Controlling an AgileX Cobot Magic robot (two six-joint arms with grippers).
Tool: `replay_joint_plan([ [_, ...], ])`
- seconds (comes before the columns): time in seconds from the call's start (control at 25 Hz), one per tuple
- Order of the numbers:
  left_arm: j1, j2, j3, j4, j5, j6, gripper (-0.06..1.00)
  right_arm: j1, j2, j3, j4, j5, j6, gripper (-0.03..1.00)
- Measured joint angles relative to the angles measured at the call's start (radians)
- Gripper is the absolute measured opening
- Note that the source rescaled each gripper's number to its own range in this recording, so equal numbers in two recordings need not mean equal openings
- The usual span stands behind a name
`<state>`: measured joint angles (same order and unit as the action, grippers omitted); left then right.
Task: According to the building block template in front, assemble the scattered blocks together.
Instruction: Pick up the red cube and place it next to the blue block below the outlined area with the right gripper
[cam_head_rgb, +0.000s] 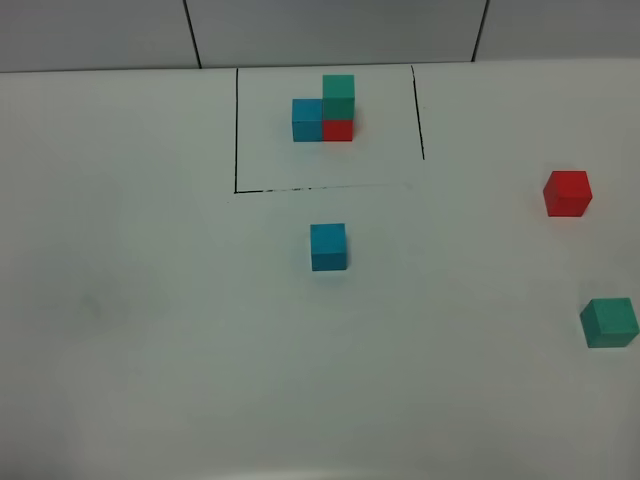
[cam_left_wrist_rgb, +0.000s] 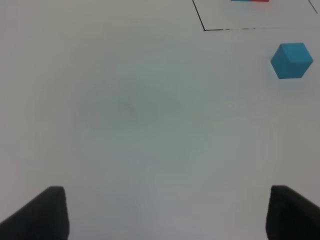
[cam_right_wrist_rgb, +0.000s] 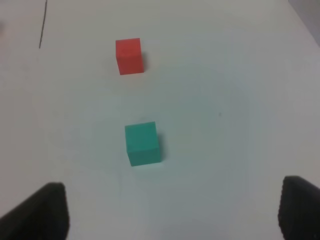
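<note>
template: the building block template (cam_head_rgb: 325, 112) sits at the far side of the table (cam_head_rgb: 150, 320), inside thin black lines (cam_head_rgb: 237, 130). blue and red side by side, green on top of red.
blue cube: the loose blue cube (cam_head_rgb: 328, 246) is just in front of the frame's near line, about mid-table.
red cube: the red cube (cam_head_rgb: 567, 193) is way out on the right, well apart from blue.
green cube: the green cube (cam_head_rgb: 609, 322) is nearer than red, almost at the edge of the high view.
left gripper: the left gripper (cam_left_wrist_rgb: 175, 212) has its jaws spread wide with nothing between them, over bare table.
right gripper: the right gripper (cam_right_wrist_rgb: 172, 210) is also spread and empty, with green ahead of it and red beyond.
progress: nothing joined yet imo, all three scattered blocks lie apart.
risk 1: the cubes sit a bit turned, so a jaw landing on a corner could shove or spin one instead of pinching it.
risk 2: pushing red up against blue could bump blue over the line, toward the template.
risk 3: green on red is the fiddly bit. release it off-centre and it tips off.
</note>
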<state>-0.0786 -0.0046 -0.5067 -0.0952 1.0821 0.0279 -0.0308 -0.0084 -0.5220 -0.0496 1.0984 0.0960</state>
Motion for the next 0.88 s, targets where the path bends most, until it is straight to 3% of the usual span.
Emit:
replay_joint_plan([
  [0.4, 0.058, 0.000, 0.000, 0.001, 0.000, -0.001, 0.76, 0.000, 0.000, 0.000, 0.000, 0.000, 0.001, 0.72],
  [0.88, 0.059, 0.001, 0.000, 0.001, 0.000, -0.001, 0.76, 0.000, 0.000, 0.000, 0.001, 0.000, 0.001, 0.72],
])
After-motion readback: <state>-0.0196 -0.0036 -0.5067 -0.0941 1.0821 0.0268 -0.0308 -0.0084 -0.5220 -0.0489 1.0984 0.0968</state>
